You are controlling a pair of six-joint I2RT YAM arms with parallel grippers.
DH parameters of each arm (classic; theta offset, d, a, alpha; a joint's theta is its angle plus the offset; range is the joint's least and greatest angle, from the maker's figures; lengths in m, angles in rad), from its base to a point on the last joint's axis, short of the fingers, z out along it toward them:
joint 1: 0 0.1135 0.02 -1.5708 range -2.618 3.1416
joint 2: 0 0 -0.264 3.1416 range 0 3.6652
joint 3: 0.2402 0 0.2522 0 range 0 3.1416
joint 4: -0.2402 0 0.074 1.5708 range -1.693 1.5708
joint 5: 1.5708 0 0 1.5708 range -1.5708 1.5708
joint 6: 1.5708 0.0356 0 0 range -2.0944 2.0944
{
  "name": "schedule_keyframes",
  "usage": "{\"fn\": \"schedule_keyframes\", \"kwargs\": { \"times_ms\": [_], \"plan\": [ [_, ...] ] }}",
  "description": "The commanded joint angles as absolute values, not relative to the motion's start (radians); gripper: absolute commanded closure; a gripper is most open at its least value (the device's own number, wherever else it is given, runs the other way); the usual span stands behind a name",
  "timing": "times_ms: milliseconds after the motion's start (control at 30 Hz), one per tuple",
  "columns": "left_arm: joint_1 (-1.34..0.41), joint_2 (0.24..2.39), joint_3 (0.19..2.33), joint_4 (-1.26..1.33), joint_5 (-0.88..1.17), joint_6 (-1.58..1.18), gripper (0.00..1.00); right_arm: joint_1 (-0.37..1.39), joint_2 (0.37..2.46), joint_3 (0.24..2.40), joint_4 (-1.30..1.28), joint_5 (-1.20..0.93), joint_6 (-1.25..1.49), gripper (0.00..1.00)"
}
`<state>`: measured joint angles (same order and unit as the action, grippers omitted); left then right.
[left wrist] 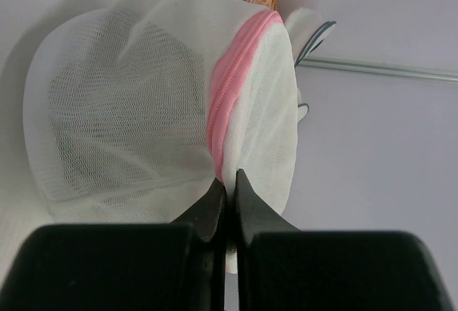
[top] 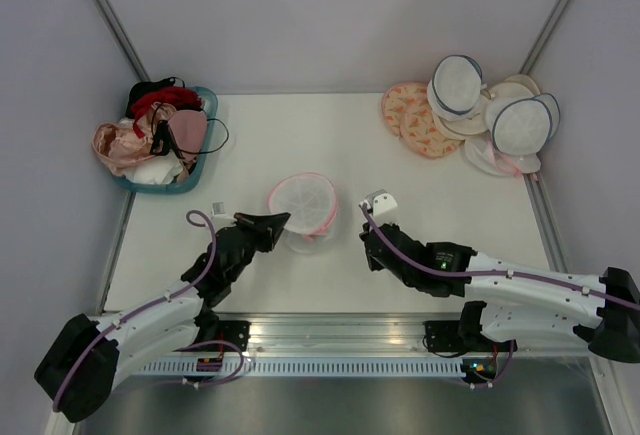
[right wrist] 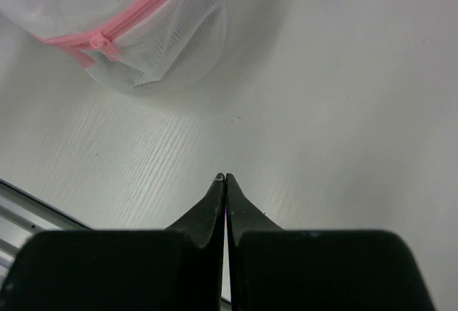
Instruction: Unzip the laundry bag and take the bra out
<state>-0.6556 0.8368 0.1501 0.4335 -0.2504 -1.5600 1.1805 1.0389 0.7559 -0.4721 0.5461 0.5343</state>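
The laundry bag [top: 303, 202], a white mesh dome with a pink zip rim, sits near the table's middle, tipped up on its near left side. My left gripper [top: 283, 219] is shut on its edge. In the left wrist view the fingertips [left wrist: 229, 179] pinch mesh right beside the pink zip [left wrist: 230, 82]. My right gripper [top: 370, 245] hovers over bare table right of the bag, shut and holding nothing [right wrist: 225, 176]. The bag [right wrist: 143, 32] and its zip slider [right wrist: 96, 41] lie up-left of it. The bra is hidden; only a dull shadow shows through the mesh [left wrist: 122, 96].
A teal basket [top: 203, 160] heaped with pink, red and black bras stands at the back left. White round bags with navy rims [top: 500, 115] and orange-patterned discs [top: 415, 120] pile up at the back right. A metal rail [top: 340, 330] runs along the near edge.
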Motion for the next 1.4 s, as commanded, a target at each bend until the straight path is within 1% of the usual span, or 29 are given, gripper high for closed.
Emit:
{"fn": "schedule_keyframes", "kwargs": {
  "times_ms": [0,33,67,100,133,167,300,400,600,800,867,933,1000,1033,1067,1100,1267,1367],
  "plan": [
    [-0.644,0.839,0.149,0.446,-0.207,-1.491,0.98,1.180,1.022,0.750,-0.340,0.511,0.494,1.00],
    [-0.635,0.841,0.152,0.443,-0.187,-1.491,0.98,1.178,1.023,0.738,-0.295,0.479,0.454,1.00],
    [-0.634,0.842,0.153,0.449,-0.180,-1.493,0.98,1.178,1.026,0.720,-0.255,0.424,0.443,0.75],
    [-0.632,0.844,0.152,0.460,-0.172,-1.499,0.98,1.178,1.038,0.713,-0.182,0.388,0.434,0.55],
    [-0.630,0.845,0.152,0.460,-0.155,-1.508,0.98,1.178,1.048,0.709,-0.146,0.368,0.419,0.43],
    [-0.630,0.850,0.153,0.462,-0.146,-1.515,0.98,1.178,1.060,0.703,-0.117,0.362,0.417,0.38],
    [-0.630,0.877,0.146,0.489,-0.098,-1.587,0.98,1.178,1.121,0.695,0.039,0.345,0.400,0.39],
    [-0.630,0.894,0.153,0.495,-0.061,-1.611,0.98,1.178,1.164,0.709,0.090,0.345,0.393,0.42],
    [-0.630,0.919,0.147,0.540,-0.032,-1.646,0.98,1.178,1.256,0.761,0.081,0.354,0.385,0.46],
    [-0.621,0.894,0.153,0.531,-0.028,-1.641,0.98,1.178,1.269,0.746,0.071,0.373,0.390,0.49],
    [-0.618,0.903,0.156,0.531,-0.012,-1.638,0.98,1.178,1.264,0.735,0.078,0.382,0.390,0.52],
    [-0.617,0.914,0.158,0.535,-0.005,-1.640,0.98,1.178,1.264,0.735,0.078,0.387,0.384,0.52],
    [-0.615,0.931,0.152,0.554,-0.005,-1.647,0.98,1.178,1.272,0.741,0.069,0.399,0.380,0.54],
    [-0.614,0.933,0.152,0.561,0.027,-1.651,0.98,1.178,1.275,0.741,0.066,0.402,0.379,0.55],
    [-0.612,0.936,0.153,0.568,0.034,-1.652,0.98,1.178,1.276,0.738,0.064,0.406,0.379,0.59],
    [-0.611,0.940,0.155,0.569,0.038,-1.652,0.98,1.180,1.285,0.736,0.064,0.416,0.379,0.60],
    [-0.607,0.931,0.170,0.569,0.078,-1.658,0.98,1.175,1.304,0.732,0.061,0.434,0.376,0.60],
    [-0.606,0.907,0.172,0.555,0.078,-1.661,0.98,1.174,1.308,0.727,0.057,0.439,0.380,0.54]
  ]
}}
